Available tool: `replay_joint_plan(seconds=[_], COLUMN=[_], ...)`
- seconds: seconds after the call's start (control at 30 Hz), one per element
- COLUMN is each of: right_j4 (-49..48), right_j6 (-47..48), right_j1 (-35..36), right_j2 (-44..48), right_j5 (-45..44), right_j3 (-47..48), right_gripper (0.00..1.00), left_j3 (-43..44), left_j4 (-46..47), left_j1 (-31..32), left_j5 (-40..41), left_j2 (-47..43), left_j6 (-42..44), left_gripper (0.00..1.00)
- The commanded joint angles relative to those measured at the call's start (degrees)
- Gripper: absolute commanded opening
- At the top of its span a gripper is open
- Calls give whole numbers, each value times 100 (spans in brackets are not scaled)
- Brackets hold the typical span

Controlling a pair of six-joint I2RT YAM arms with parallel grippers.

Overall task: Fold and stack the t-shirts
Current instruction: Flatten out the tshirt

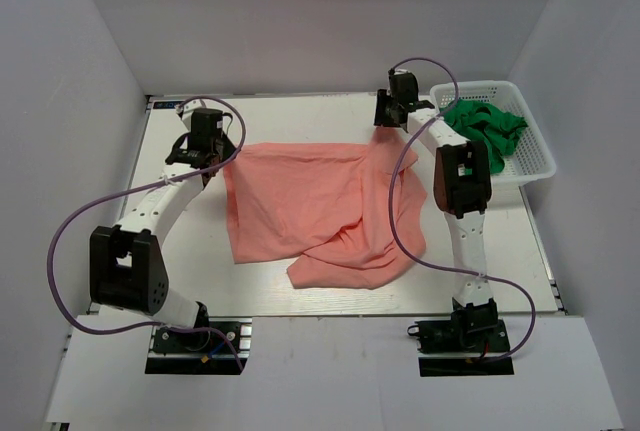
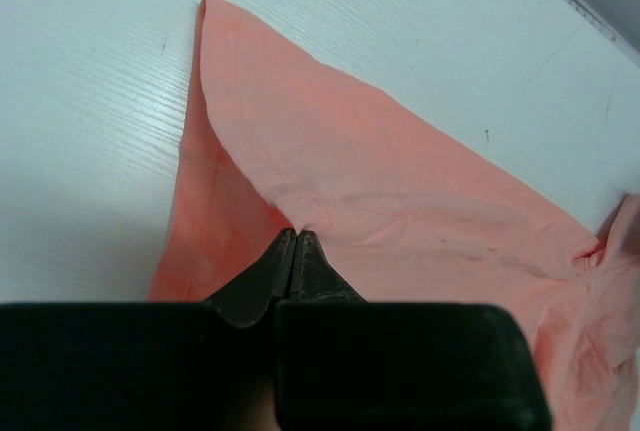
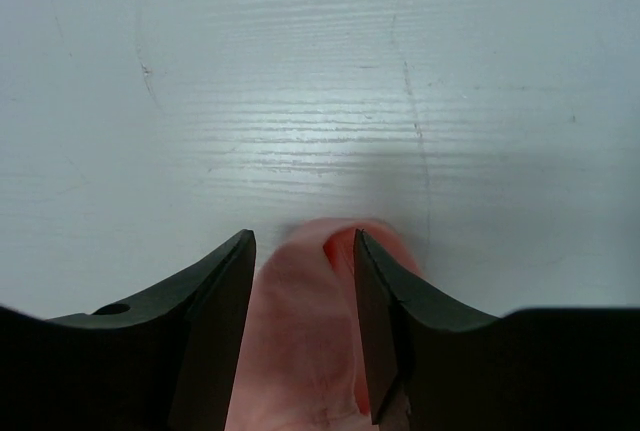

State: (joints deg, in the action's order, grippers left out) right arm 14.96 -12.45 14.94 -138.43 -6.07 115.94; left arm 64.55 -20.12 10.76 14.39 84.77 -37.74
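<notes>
Overhead view is bright and very even, soft light bouncing off the white walls, so the white desk (image 1: 300, 121) nearly washes out. Shadows are faint, just a soft grey edge under the thin salmon-pink cloth shirt (image 1: 300, 201) and the arms. Left wrist view: the cloth is sharp, but the black left gripper (image 2: 296, 239) goes dark and mushy at the bottom, and the desk dims toward the lower left. Right wrist view: a pale sheen across mid-desk, a grey shadow just past the black right gripper (image 3: 302, 243), whose near parts are out of focus.
</notes>
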Motion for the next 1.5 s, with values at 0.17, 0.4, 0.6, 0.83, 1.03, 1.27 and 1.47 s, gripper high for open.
replay_joint_plan(seconds=[0.17, 0.4, 0.6, 0.83, 1.03, 1.27, 1.47], right_j4=[-169, -125, -151, -1300, -2749, -3078, -3113], right_j6=[-12, -21, -3, -74, 5, 479, 919], right_j1=[-44, -35, -26, -79, -97, -105, -114], right_j2=[-105, -140, 113, 1621, 3488, 5350, 6844], right_j5=[53, -9, -184, -316, -360, -790, -1046], right_j3=[289, 245, 272, -1371, -3031, -3868, -4281], right_gripper=[49, 20, 0, 0, 0, 0, 0], left_j3=[295, 295, 418, 418, 479, 857, 1041], left_j4=[34, 34, 34, 87, 228, 105, 34], left_j1=[-31, -31, -31, -31, -31, -31, -31], left_j5=[134, 134, 72, 20, -103, 142, 275], left_j2=[-101, -101, -101, -479, -1101, -2007, -2799], left_j6=[47, 47, 100, 170, 477, 767, 1048], left_gripper=[0, 0, 0, 0, 0, 0, 0])
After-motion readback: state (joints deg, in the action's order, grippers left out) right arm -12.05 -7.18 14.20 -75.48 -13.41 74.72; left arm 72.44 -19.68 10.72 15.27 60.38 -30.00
